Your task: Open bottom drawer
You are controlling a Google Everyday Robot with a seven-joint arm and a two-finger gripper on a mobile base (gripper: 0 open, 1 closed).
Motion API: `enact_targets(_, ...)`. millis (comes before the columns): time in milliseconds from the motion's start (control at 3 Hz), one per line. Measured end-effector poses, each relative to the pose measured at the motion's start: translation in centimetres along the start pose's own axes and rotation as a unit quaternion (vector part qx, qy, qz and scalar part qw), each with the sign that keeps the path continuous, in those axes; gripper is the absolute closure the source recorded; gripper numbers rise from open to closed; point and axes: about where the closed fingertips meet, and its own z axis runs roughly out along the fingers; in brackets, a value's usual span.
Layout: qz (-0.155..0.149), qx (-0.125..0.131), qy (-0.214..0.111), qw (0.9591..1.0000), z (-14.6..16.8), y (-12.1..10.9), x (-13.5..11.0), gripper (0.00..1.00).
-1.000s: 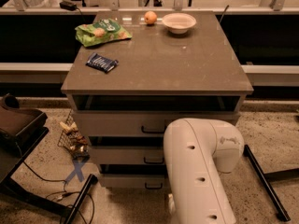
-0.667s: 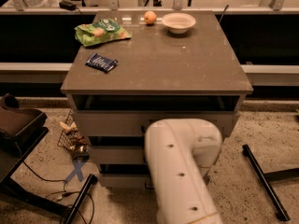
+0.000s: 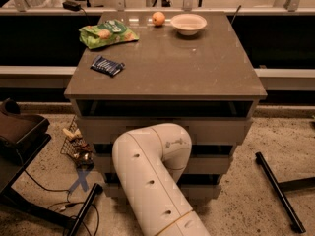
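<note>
- We see a grey-brown surface (image 3: 167, 73), the top of a low cabinet with three drawers, standing on a speckled floor (image 3: 246, 208).
- On the surface, a green snack bag (image 3: 107, 32) lies at the back left. An orange fruit (image 3: 158, 18) and a pale bowl (image 3: 188, 23) are at the back edge, near each other, and a dark blue packet (image 3: 107, 65) lies on the left side.
- On the floor to the left there are a small wire basket (image 3: 76, 144), a blue cross mark (image 3: 80, 181) and some cables. A black bar (image 3: 278, 191) lies on the right.
- The bottom drawer (image 3: 205, 191) is the lowest front, close to the floor. Only its ends show on both sides of the arm, and its handle is covered.
- The white arm (image 3: 147, 181) rises from the lower edge, bends at an elbow in front of the drawers and turns down toward the cabinet.
- The gripper is hidden behind this bend, somewhere before the lower drawers. We cannot tell how it stands or if it holds something.
</note>
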Motion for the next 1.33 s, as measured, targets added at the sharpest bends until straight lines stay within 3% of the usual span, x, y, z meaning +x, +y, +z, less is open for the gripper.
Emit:
enact_targets(333, 0.0, 0.0, 0.0, 1.0, 0.0, 0.0, 0.0, 0.24)
enact_targets(667, 0.001, 0.0, 0.001, 1.0, 0.1, 0.0, 0.0, 0.55)
enact_targets(1000, 0.001, 0.0, 0.001, 1.0, 0.1, 0.0, 0.1, 0.79)
enact_targets(1333, 0.006, -0.009, -0.014, 0.9998, -0.8, 1.9, 0.3, 0.99)
